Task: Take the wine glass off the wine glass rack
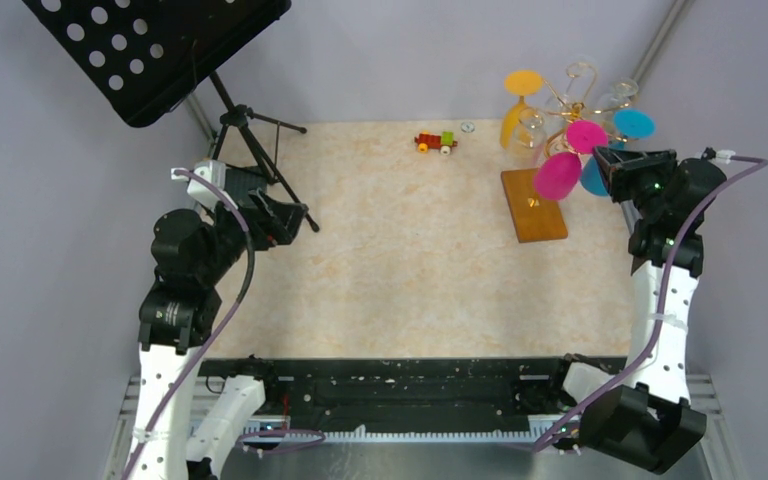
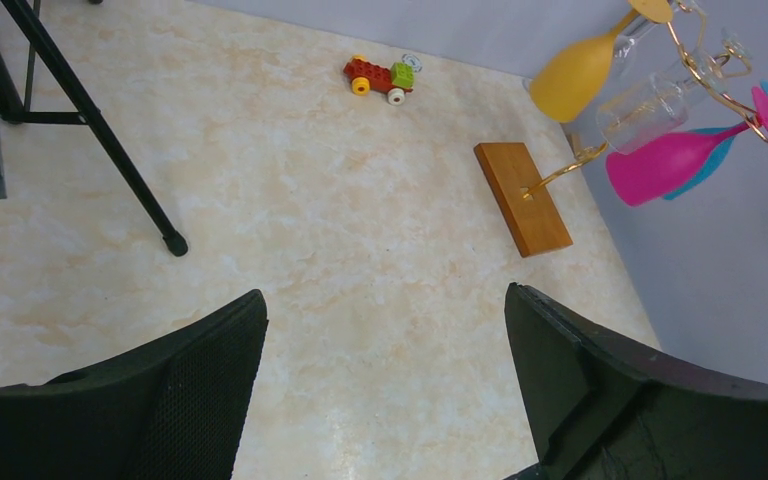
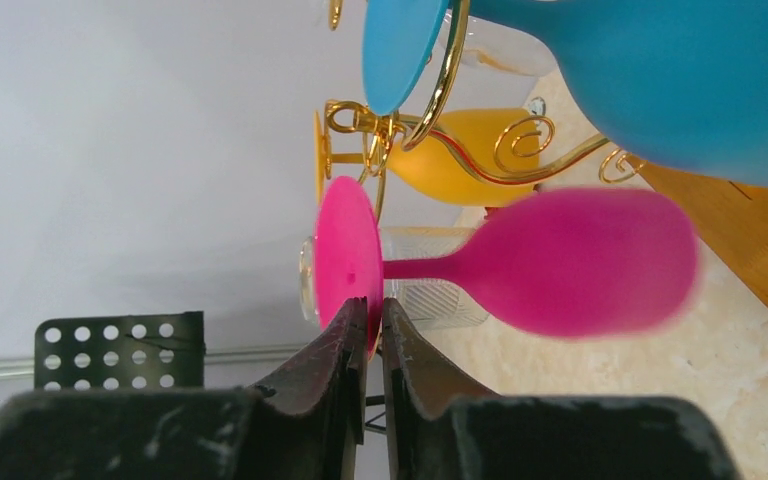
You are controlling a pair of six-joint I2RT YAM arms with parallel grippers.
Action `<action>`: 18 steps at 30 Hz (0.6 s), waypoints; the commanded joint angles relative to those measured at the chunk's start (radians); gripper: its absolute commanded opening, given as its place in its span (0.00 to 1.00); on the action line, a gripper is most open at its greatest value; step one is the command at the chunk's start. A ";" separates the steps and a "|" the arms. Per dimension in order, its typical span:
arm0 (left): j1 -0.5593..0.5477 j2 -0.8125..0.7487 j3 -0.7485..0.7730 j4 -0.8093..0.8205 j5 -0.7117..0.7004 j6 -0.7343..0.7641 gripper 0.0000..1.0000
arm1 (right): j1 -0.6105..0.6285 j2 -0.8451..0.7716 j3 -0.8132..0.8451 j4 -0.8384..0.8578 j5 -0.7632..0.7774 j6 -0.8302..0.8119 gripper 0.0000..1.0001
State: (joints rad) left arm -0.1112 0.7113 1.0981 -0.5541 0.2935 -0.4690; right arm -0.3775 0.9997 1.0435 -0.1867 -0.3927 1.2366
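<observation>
The wine glass rack is gold wire [image 1: 570, 100] on an orange-brown wooden base [image 1: 534, 205] at the far right; it also shows in the left wrist view [image 2: 522, 197] and the right wrist view [image 3: 480, 172]. A pink wine glass [image 1: 557, 176] hangs bowl-down and tilted beside the rack's arms. My right gripper [image 3: 375, 310] is shut on the rim of its pink foot [image 3: 345, 250]; the bowl [image 3: 570, 262] is blurred. I cannot tell whether the stem still touches the wire. My left gripper [image 2: 382, 298] is open and empty over the table at the left [image 1: 295, 222].
Yellow [image 1: 516, 120], blue [image 1: 592, 178] and clear [image 1: 530, 135] glasses hang on the rack. A black music stand [image 1: 150, 50] on a tripod [image 1: 260, 150] stands at the back left. A small toy brick car [image 1: 436, 143] lies at the back. Grey walls enclose the table.
</observation>
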 commanded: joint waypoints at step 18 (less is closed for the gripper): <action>-0.001 0.005 0.052 -0.010 -0.044 0.021 0.92 | -0.011 0.010 0.172 -0.205 0.009 -0.076 0.00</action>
State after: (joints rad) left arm -0.1112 0.7181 1.1019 -0.5846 0.2630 -0.4644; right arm -0.3779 1.0191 1.1252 -0.3157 -0.3836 1.2072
